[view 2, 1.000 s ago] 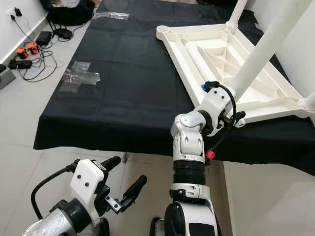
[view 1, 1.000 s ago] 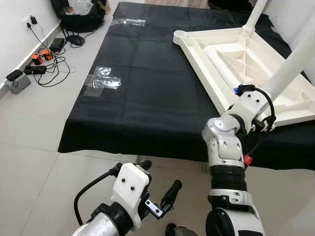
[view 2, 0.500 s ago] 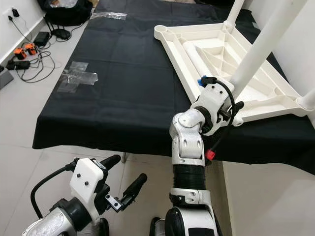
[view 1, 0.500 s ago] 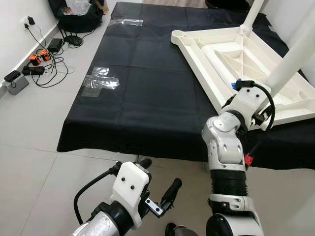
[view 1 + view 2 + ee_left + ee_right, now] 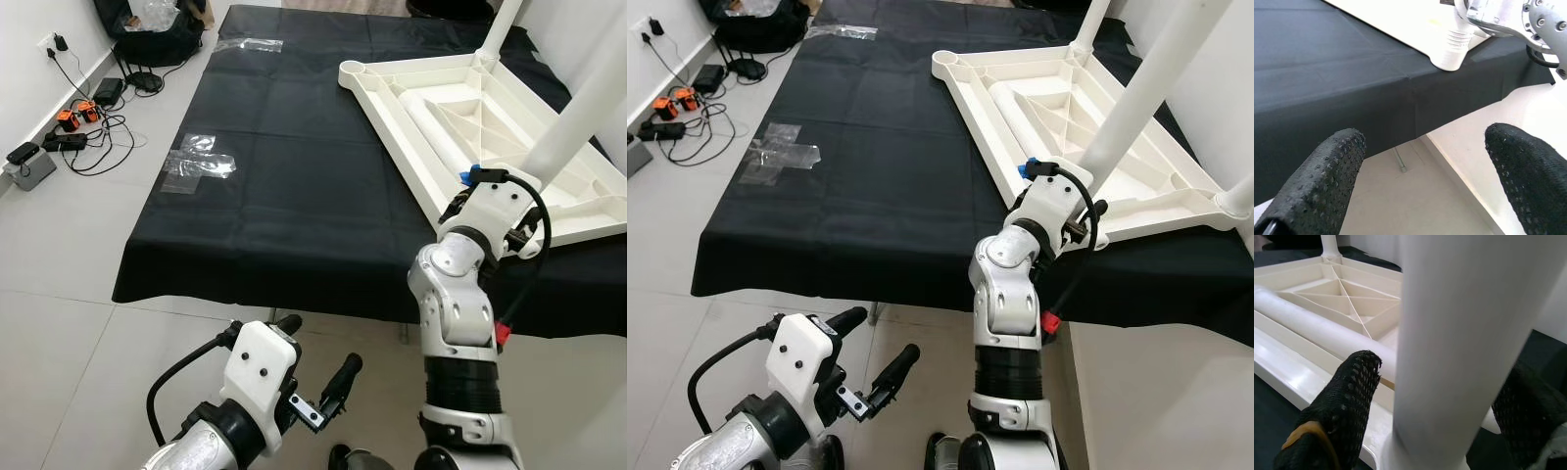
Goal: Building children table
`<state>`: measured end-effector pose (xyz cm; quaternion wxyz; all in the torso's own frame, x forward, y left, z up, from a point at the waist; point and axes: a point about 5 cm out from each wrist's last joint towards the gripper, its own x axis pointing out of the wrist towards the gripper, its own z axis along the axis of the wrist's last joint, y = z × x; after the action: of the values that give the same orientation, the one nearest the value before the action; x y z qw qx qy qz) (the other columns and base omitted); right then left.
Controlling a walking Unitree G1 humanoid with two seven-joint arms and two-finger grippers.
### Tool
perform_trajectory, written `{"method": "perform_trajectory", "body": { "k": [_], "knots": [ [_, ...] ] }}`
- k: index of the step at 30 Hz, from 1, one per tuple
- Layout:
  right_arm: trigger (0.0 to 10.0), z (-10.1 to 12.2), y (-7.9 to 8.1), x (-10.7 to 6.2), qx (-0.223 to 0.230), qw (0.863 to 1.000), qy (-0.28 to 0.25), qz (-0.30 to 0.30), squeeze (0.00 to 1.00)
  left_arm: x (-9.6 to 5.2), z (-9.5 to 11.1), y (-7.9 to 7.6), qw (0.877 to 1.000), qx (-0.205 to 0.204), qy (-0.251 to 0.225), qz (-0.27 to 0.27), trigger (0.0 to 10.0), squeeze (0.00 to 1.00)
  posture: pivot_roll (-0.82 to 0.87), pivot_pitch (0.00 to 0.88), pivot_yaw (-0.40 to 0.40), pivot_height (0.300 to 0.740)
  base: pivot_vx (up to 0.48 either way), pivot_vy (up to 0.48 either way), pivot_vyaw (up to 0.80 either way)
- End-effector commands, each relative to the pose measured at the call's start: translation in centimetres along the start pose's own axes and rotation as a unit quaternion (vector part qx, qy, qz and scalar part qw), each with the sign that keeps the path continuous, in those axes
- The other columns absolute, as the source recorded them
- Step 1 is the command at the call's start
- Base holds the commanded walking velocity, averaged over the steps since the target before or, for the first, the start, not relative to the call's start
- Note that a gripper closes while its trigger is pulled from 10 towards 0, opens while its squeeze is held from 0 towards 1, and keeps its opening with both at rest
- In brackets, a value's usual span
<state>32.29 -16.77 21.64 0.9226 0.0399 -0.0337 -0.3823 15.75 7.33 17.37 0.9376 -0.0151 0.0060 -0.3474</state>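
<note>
White plastic tabletop (image 5: pixel 460 108) lay upside down on the black cloth (image 5: pixel 284 166) in the upper right of the head frames, ribs up, one loose leg (image 5: pixel 436 122) resting in its trough. A second leg (image 5: pixel 573 122) stood in the near corner socket, tilted toward the upper right. A third leg (image 5: pixel 500 29) rose at the far corner.

Risks, as I judged them:
- Standing leg was long and leaned. If I pushed sideways rather than down its axis, it could lever out of the socket or tip the whole top.
- Tabletop sat near the cloth's front edge. A hard shove could slide it, cloth and all, toward the drop.
- Smooth round plastic. My pads could slip round the leg if I twisted without enough squeeze.

Pose:
- My right end effector (image 5: pixel 1440 396) was raised to the base of the standing leg, forearm bent up from the elbow at centre right. Fingers (image 5: pixel 1347 401) were spread to either side of the leg, close to it; whether they pressed it I could not tell.
- My left end effector (image 5: pixel 1420 166) hung low at the lower left, over bare floor tiles (image 5: pixel 59 294) in front of the cloth, fingers apart, holding nothing.
</note>
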Motion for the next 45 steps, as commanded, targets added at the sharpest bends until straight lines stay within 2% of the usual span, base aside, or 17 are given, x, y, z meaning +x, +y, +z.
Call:
{"method": "perform_trajectory", "body": {
  "k": [1, 24, 35, 45],
  "knots": [
    [10.0, -0.2, -0.2, -0.4, 0.001, 1.0, 0.008, 0.005, 0.0, -0.2, -0.2, -0.2, 1.0, -0.005, 0.005, -0.004, 10.0, 0.0, 0.08, 0.202, -0.069, 0.74, 0.0, 0.0, 0.0],
    [10.0, 0.1, -0.9, -1.1, 0.001, 0.997, 0.011, 0.074, 0.0, -0.1, -0.1, -0.1, 1.0, -0.004, 0.001, -0.003, 10.0, 0.0, 0.07, 0.199, -0.065, 0.74, 0.0, 0.0, 0.0],
    [10.0, 0.0, -1.7, -1.2, -0.014, 0.996, 0.007, 0.085, 0.0, -0.1, -0.2, -0.1, 1.0, -0.003, 0.0, -0.006, 10.0, 0.0, 0.07, 0.187, -0.061, 0.74, 0.0, 0.0, 0.0],
    [10.0, -0.2, -2.4, -1.5, -0.028, 0.992, 0.0, 0.122, 0.0, -0.1, -0.4, -0.2, 1.0, -0.001, 0.002, -0.009, 10.0, 0.0, 0.07, 0.178, -0.061, 0.74, 0.0, 0.0, 0.0]
  ]
}}
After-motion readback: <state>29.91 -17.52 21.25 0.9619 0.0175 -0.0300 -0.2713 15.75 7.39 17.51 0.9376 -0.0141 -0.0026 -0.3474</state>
